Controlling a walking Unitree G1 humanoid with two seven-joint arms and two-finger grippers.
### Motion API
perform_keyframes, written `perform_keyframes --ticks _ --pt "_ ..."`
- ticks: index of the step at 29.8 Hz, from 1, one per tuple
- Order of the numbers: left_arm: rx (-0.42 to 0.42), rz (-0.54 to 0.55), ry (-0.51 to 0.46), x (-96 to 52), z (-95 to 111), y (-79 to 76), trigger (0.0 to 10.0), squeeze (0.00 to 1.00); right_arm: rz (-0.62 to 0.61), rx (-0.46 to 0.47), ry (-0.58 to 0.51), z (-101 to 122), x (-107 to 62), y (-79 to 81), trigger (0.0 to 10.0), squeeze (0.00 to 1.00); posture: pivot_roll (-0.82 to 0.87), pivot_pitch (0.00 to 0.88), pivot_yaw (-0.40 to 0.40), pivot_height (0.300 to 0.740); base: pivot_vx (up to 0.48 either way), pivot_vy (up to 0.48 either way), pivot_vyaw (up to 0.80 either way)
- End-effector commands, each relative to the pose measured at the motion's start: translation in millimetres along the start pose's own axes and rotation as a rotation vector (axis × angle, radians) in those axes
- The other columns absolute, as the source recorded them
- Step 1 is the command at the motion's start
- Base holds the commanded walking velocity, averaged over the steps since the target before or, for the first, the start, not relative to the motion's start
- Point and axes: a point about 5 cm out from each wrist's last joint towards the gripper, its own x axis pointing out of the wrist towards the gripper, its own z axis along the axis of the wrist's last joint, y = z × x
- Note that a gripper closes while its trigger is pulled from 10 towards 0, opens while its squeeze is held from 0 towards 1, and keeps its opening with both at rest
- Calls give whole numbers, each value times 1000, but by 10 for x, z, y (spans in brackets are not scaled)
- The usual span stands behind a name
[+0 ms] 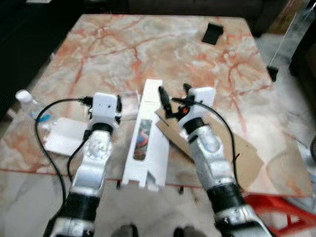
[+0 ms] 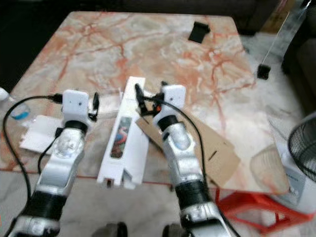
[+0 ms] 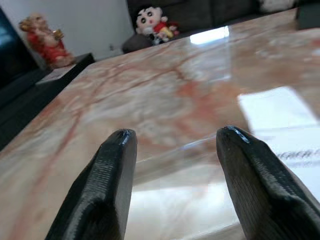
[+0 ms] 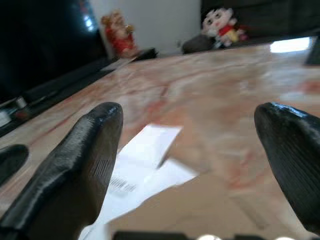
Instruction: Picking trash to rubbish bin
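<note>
I am looking down at a marble table point(image 1: 113, 44) with red swirls in it.

Closest to me, a long white box point(image 1: 144, 138) lies flat. Its near end hangs a little over the table edge. It has a small window with a colored picture in the middle. This is the trash I am after.

My left gripper point(image 1: 106, 114) is just to the left of the box, low over the table. Its two black fingers point(image 3: 107, 180) are apart and hold nothing.

My right gripper point(image 1: 174, 97) is just to the right of the box, near its far end. Its fingers point(image 4: 82, 155) are wide apart and hold nothing too. From that wrist I can see the white box down below, between the fingers.

A flat piece of brown cardboard point(image 1: 242, 155) lies under my right arm and reaches to the right.

On the left, a white paper point(image 1: 64, 137) lies near the table edge. A clear plastic bottle point(image 1: 28, 104) with a white cap lies just past it.

Far back on the table is a small black thing point(image 1: 212, 33).

Way past the table, a little doll point(image 3: 152, 22) sits on a dark sofa.
</note>
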Motion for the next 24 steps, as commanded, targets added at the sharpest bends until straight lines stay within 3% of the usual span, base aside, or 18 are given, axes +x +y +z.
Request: perform_keyframes --ticks 1,12,17,18,20,24 --pt "26 20 3 21 6 83 10000 0 33 20 -7 13 25 113 10000 0 51 230 -16 740 311 0 0" --pt "38 12 -2 41 23 86 10000 0 38 19 -2 5 23 110 10000 0 53 232 -18 740 315 0 0" --pt "138 -69 15 -8 -22 138 10000 0 42 20 -1 4 35 120 10000 0 60 232 -17 740 52 0 0" --pt "201 -90 37 -29 -60 210 10000 0 44 19 -2 7 38 121 10000 0 60 233 -18 740 0 0 0" --pt "248 -114 56 -38 -60 323 10000 0 46 19 -3 13 37 121 10000 0 63 234 -19 740 0 0 0" --pt "231 -237 43 -22 46 369 10000 0 50 18 -1 11 35 123 10000 0 63 234 -19 740 0 0 0"
